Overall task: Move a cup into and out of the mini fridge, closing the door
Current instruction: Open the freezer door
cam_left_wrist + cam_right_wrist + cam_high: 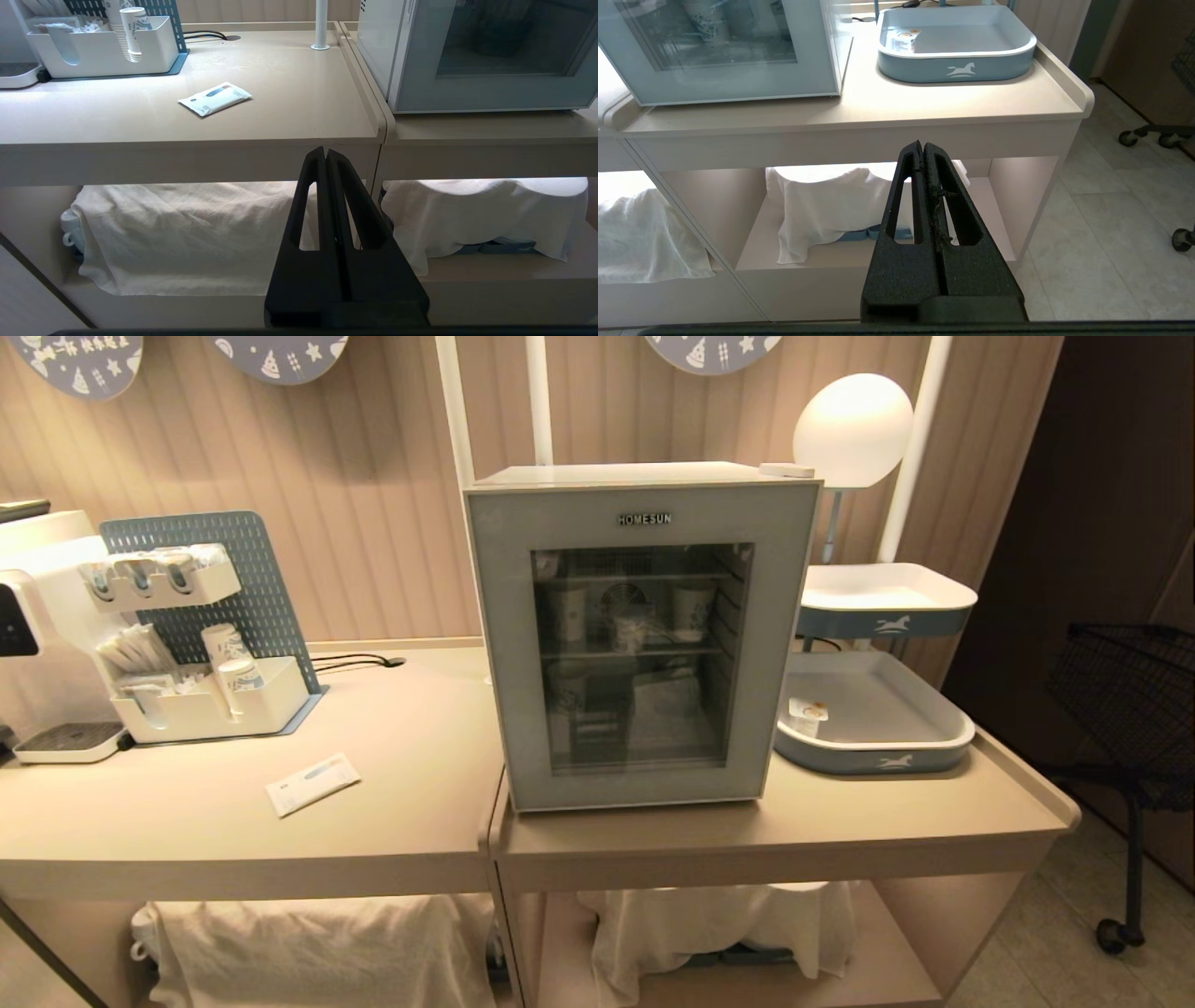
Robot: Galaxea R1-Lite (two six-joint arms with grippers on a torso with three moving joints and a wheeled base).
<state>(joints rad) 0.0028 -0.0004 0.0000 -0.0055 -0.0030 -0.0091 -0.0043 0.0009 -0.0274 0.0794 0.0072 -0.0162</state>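
The white mini fridge (pixel 509 644) stands on the counter with its grey-framed glass door (pixel 782 644) shut. Behind the glass, on the upper wire shelf, a small squat cup (pixel 631 633) sits between two taller paper cups; its details are dim. Neither arm shows in the head view. In the left wrist view my left gripper (pixel 325 150) hangs shut and empty below the counter's front edge, left of the fridge (pixel 490 93). In the right wrist view my right gripper (pixel 922 143) is shut and empty, low in front of the counter, right of the fridge (pixel 738 84).
A grey-blue tray (pixel 878 761) right of the fridge holds a tub with an orange mark (pixel 808 714). A cup organiser (pixel 205 709) and a sachet (pixel 313 784) lie on the left counter. White cloths (pixel 709 924) cover the lower shelves. A wheeled black cart (pixel 1130 709) stands at right.
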